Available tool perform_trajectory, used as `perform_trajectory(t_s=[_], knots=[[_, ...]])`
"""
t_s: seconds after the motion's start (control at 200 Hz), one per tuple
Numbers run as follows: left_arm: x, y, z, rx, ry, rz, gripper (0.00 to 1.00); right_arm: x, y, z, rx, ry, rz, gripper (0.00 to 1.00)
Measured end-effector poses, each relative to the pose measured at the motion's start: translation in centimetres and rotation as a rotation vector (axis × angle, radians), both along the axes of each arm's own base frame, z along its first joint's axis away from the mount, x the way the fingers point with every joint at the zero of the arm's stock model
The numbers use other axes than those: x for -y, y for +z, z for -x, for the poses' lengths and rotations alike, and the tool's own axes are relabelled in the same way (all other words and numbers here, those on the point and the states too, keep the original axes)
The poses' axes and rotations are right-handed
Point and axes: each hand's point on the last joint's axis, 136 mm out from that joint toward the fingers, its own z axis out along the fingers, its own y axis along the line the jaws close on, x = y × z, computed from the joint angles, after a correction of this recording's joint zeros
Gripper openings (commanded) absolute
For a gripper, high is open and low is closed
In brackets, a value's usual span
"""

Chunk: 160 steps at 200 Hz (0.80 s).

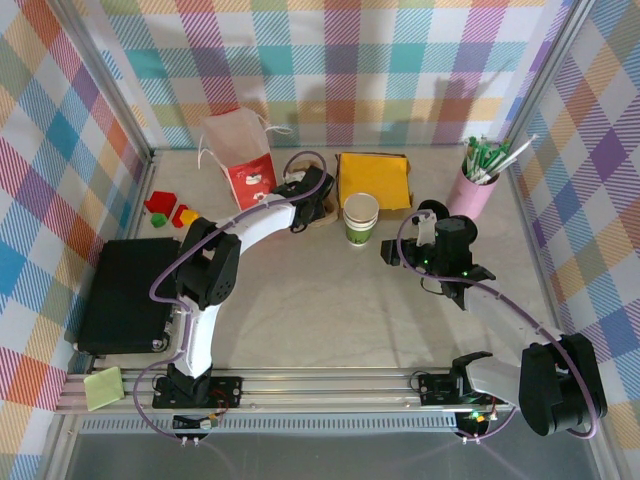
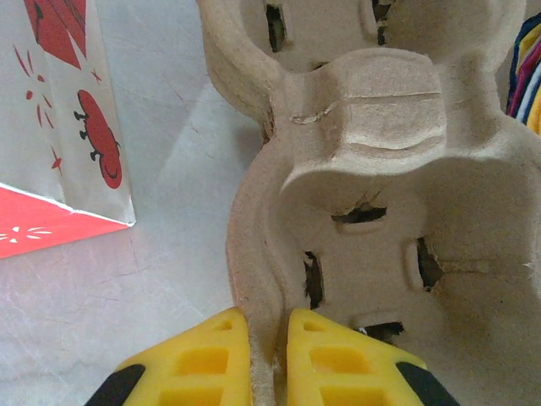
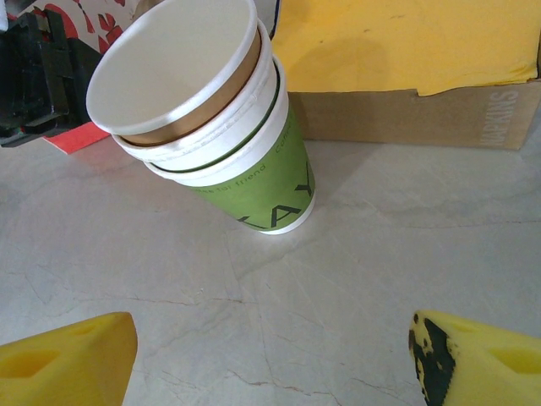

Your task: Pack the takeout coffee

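The desk (image 1: 300,300) carries a yellow-topped napkin box (image 1: 374,180) at its back. Just left of the box lies a pulp cup carrier (image 2: 380,211), its rim pinched in the narrow left claw (image 2: 269,355). Just in front of the box's left corner stand the nested green-banded takeout coffee cups (image 1: 361,218). Nearer than the box, facing the cups, the right claw (image 3: 270,364) gapes wide, holding nothing.

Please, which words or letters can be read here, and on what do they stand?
"AY": big letters on the green cup stack.
"for friend": small print above them; the rest is blurred.
"NAPKINS": pale print on the cardboard box side.
On the red and white bag: drawings, no words readable.
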Motion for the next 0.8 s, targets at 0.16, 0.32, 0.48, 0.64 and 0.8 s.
perform_trajectory(t_s=[0.16,0.32,0.48,0.64,0.8], knots=[[0.0,0.7,0.0,0.009,-0.001,0.006,0.11,0.0,0.0,0.0,0.0,0.0,0.0,0.84],[0.0,2.0,0.0,0.031,-0.001,0.02,0.12,0.0,0.0,0.0,0.0,0.0,0.0,0.84],[-0.1,3.4,0.1,0.053,-0.001,0.038,0.12,0.0,0.0,0.0,0.0,0.0,0.0,0.84],[-0.5,4.1,0.6,0.057,-0.001,0.051,0.12,0.0,0.0,0.0,0.0,0.0,0.0,0.84],[-1.3,3.7,1.2,0.045,0.011,0.05,0.12,0.0,0.0,0.0,0.0,0.0,0.0,0.83]])
